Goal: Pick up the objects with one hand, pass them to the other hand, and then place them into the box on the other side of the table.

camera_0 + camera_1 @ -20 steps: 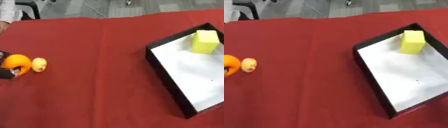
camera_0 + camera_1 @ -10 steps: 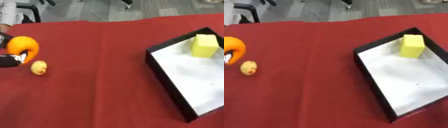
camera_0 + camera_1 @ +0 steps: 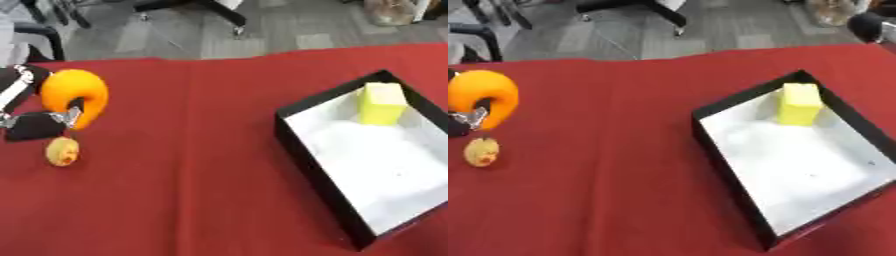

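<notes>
While the left hand (image 3: 35, 117) grips the orange object (image 3: 74, 95) with curled fingers at the left edge of the red table (image 3: 192, 165), a small tan object (image 3: 63, 151) lies just below it. The black box (image 3: 319, 172) at right contains a yellow block (image 3: 381, 103). The right hand is just in view at the upper right edge.

Grey floor (image 3: 289, 30) across top; black chair base (image 3: 197, 9) top centre, chair legs (image 3: 52, 35) upper left.
</notes>
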